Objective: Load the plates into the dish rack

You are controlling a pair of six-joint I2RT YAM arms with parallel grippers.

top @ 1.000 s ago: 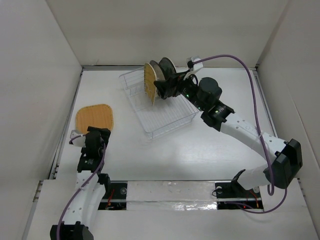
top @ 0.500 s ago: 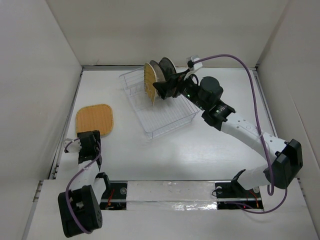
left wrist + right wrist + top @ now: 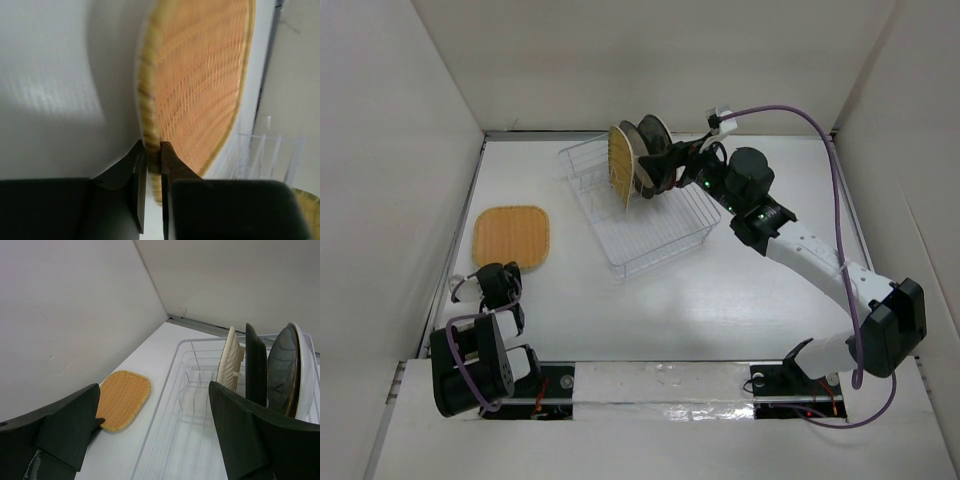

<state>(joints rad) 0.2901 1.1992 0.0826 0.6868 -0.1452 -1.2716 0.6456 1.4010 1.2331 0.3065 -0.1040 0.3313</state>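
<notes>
Observed from the floor: the right arm is still at the dish rack (image 3: 660,235). The right tool (image 3: 667,168) stands wide apart and empty, just beside the three plates standing upright in the rack, the yellow woven plate (image 3: 619,165) foremost.

The left arm has come down. The left tool (image 3: 498,282) now sits at the near rim of the orange woven plate (image 3: 512,237), which lies flat on the worktop (image 3: 720,290), well apart from the rack. Its fingers are all but together; they nip the rim.

Judgement: one plate outstanding.
</notes>
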